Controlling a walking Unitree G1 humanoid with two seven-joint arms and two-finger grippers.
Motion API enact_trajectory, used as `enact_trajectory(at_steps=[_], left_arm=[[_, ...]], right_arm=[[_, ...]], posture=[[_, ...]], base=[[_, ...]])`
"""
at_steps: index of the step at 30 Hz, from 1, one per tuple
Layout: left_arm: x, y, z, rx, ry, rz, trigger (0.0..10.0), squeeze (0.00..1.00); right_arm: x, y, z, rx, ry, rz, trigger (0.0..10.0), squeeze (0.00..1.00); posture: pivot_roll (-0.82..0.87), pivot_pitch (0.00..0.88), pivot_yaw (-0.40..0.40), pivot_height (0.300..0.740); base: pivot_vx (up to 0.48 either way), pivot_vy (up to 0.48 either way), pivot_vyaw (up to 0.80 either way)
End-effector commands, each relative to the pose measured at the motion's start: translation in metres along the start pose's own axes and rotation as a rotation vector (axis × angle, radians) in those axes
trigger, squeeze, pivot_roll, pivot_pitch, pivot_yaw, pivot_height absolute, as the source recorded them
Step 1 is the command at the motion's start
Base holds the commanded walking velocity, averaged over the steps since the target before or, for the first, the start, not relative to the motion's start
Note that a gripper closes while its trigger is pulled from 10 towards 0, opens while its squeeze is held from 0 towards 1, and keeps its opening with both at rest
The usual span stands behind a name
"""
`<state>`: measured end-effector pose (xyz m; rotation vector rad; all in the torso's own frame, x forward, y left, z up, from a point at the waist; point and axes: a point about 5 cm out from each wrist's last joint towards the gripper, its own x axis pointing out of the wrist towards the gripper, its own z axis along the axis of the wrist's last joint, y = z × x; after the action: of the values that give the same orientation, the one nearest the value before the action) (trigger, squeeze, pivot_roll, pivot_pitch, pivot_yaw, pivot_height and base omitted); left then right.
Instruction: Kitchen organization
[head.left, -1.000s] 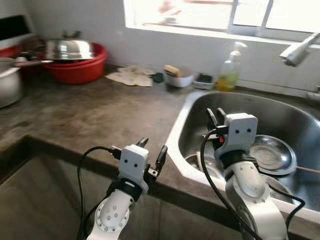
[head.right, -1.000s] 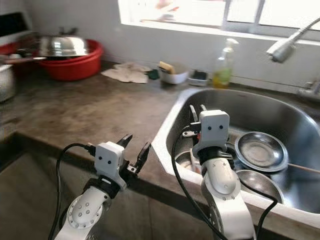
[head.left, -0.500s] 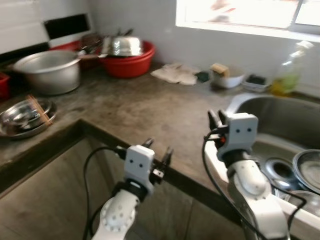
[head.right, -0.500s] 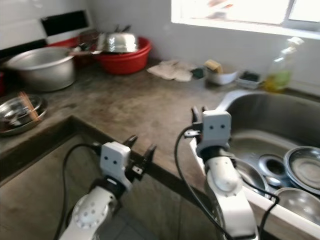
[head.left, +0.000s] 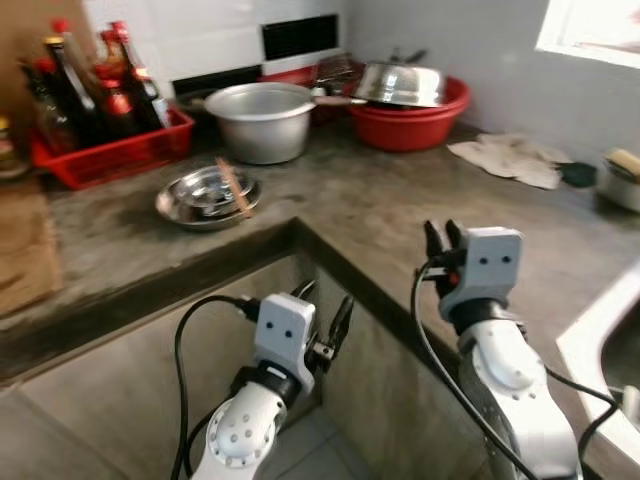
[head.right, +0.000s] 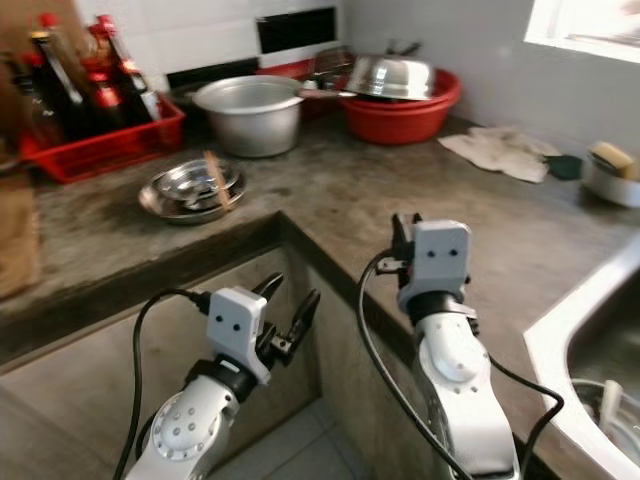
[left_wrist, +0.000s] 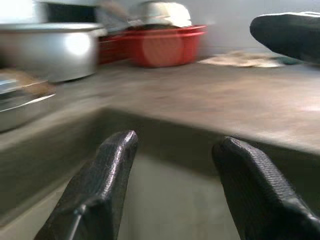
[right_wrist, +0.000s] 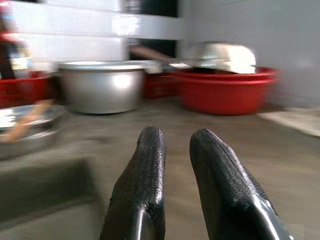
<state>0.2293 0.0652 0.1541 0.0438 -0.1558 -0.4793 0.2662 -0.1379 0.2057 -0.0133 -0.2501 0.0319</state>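
**Both grippers empty at tabletop corner**

Nearest, at 7 o'clock: left gripper (head.left: 322, 312), fingers (left_wrist: 102, 182) spread wide, holding nothing, hanging before the inner corner below the tabletop (head.left: 400, 215) edge. At 5 o'clock: right gripper (head.left: 440, 240), fingers (right_wrist: 150, 175) nearly together with a narrow gap, gripping nothing, raised over the tabletop. Farther, at 11 o'clock: stacked steel bowls (head.left: 207, 195) with a wooden stick (head.left: 233, 187) across them. Behind, at 10 o'clock: red crate (head.left: 110, 150) of dark bottles (head.left: 70, 85). At 12 o'clock: large metal pot (head.left: 260, 120). Just beside it, toward 1 o'clock: red basin (head.left: 415, 120) topped by an upturned steel bowl (head.left: 400, 85). At 2 o'clock: crumpled cloth (head.left: 510, 160) lying flat. At 4 o'clock: sink rim (head.left: 590, 350).
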Motion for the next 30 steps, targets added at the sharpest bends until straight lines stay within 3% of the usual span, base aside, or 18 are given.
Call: enact_trajectory(at_steps=[1, 14, 23, 30], left_arm=[[-0.0024, 0.0078, 0.0023, 0.024, -0.004, 0.029, 10.0, 0.0], [-0.0028, 0.007, 0.0009, 0.031, 0.006, 0.035, 10.0, 0.0], [-0.0028, 0.0087, 0.001, 0.06, 0.005, 0.036, 10.0, 0.0], [-0.0043, 0.0058, -0.001, 0.059, 0.015, 0.025, 10.0, 0.0]], right_arm=[[0.0009, 0.0084, 0.0011, 0.018, -0.002, 0.032, 10.0, 0.0], [0.0014, 0.0107, -0.0016, 0.025, 0.014, 0.055, 10.0, 0.0], [0.0051, 0.0088, -0.0033, 0.037, 0.029, 0.048, 10.0, 0.0], [0.0061, 0.0097, -0.0032, 0.037, 0.03, 0.054, 10.0, 0.0]], posture=[[0.17, 0.058, -0.031, 0.74], [0.17, 0.055, -0.036, 0.74], [0.17, 0.052, -0.037, 0.74], [0.17, 0.056, -0.035, 0.74]], base=[[0.0, 0.0, 0.8], [0.0, 0.0, 0.8], [0.0, 0.0, 0.0], [0.039, -0.388, 0.0]])
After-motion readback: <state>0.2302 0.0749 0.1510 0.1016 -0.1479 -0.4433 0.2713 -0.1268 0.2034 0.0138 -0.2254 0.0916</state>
